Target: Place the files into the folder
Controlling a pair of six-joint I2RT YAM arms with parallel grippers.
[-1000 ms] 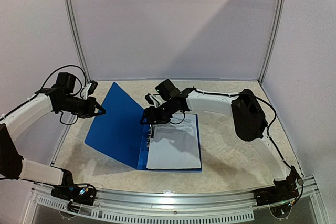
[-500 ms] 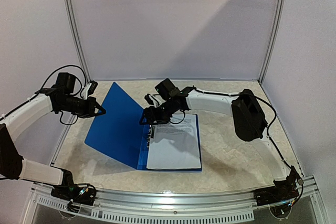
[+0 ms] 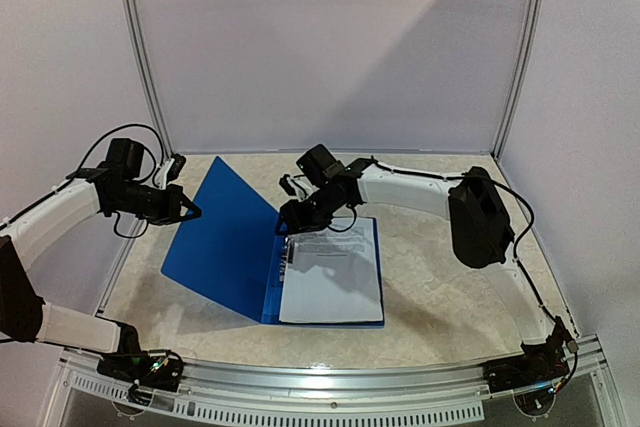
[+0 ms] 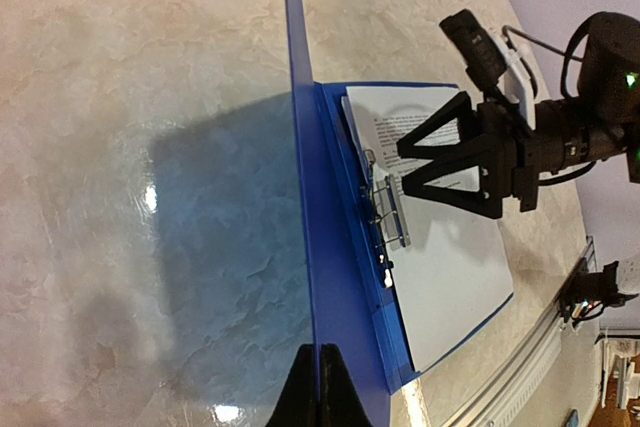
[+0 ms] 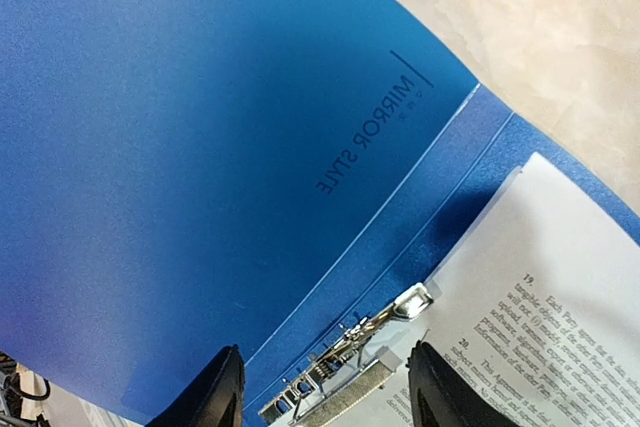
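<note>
Two words, "MIRROR STYLE" (image 5: 365, 147), are stamped in dark letters inside the raised blue cover of the folder (image 3: 225, 247); smaller characters beside them are too fine to read. The folder lies open on the surface (image 3: 440, 287), and the files (image 3: 335, 282) rest on its right half, their black print showing paragraphs numbered 19 and 20. The left tool (image 3: 190, 210) is pinched together on the cover's outer edge, holding it tilted up. The right tool (image 3: 284, 226) hangs with fingers apart, either side of the metal clip (image 5: 350, 372) at the spine.

Glossy plastic folder (image 5: 200, 97), metal clip (image 5: 345, 369), paper files (image 5: 560, 277)
</note>
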